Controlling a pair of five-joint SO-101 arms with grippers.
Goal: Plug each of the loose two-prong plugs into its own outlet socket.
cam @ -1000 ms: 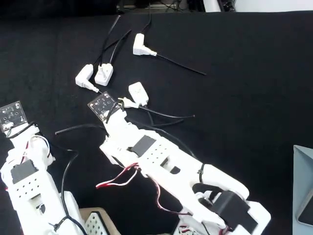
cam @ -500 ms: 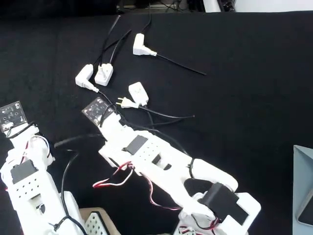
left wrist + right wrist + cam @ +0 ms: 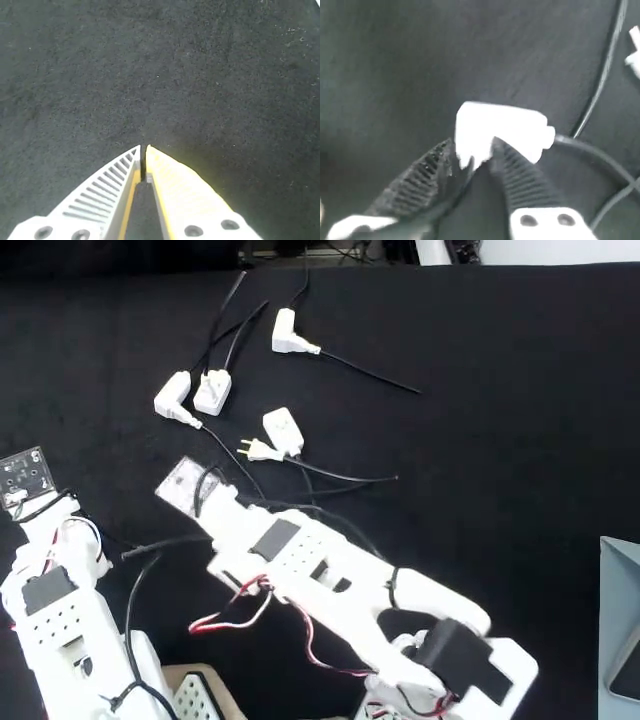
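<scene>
My right gripper [image 3: 472, 155] is opening over a white plug [image 3: 512, 127] with a black cable [image 3: 592, 152], just above the black cloth. In the high view this gripper [image 3: 183, 483] sits left of centre, under its camera plate. A loose two-prong plug [image 3: 256, 450] lies beside a white socket block [image 3: 283, 427]. Farther back lie an angled white plug [image 3: 171, 396], another white block [image 3: 212, 392] and a third white piece [image 3: 289, 333]. My left gripper [image 3: 144, 150] is shut on nothing over bare cloth, at the table's left edge [image 3: 22, 475].
Black cables [image 3: 335, 478] run across the middle of the cloth and under the right arm. One cable end [image 3: 130, 552] lies between the two arms. A grey box [image 3: 620, 620] stands at the right edge. The right half of the cloth is bare.
The right gripper has drawn back toward the near left, away from the loose two-prong plug, and the cable end between the arms has shifted with it. The left arm has kept still.
</scene>
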